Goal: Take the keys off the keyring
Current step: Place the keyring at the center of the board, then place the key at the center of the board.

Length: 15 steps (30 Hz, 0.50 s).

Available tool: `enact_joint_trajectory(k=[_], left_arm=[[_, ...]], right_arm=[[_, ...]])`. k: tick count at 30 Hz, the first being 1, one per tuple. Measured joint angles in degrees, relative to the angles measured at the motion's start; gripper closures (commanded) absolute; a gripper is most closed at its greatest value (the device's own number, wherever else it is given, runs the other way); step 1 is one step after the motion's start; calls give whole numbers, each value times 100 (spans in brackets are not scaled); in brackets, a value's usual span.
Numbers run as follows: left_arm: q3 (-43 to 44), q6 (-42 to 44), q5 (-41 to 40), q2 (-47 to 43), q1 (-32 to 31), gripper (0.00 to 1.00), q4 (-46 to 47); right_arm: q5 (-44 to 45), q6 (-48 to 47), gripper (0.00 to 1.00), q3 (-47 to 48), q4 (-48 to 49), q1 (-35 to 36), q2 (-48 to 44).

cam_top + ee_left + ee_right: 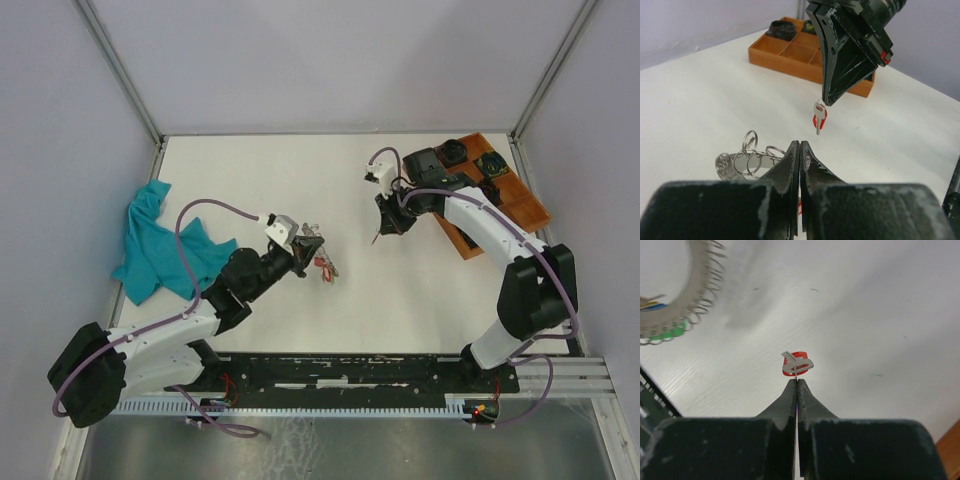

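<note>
Top view: the left gripper (pixel 312 252) is closed near the centre of the white tabletop (pixel 260 170), with the keyring (pixel 322 264) at its tip. The right gripper (pixel 381 232) hangs near a compartmented wooden tray (pixel 520 205) at the far right corner.

Left wrist view: thin round wire loops touch the closed fingers; whether they are pinched cannot be told.

Right wrist view: the right gripper clamps a flat silver key (pixel 796 364) with a red plastic tag, well apart from the coiled keyring.

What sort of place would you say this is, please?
Probably a robot test cell: a white table walled by plain panels, a left arm and a right arm bolted to a rail, and a wooden tray.
</note>
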Motion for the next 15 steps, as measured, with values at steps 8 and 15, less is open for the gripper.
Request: enact_joint_trajectory(k=[8, 15], left_arm=[[557, -728, -66, 404, 1152, 97, -739], [1060, -1506, 216, 1165, 2243, 97, -927]], right_arm=[[1875, 1668, 99, 109, 1196, -190, 798], [2516, 2004, 99, 1300, 1495, -221, 2159]])
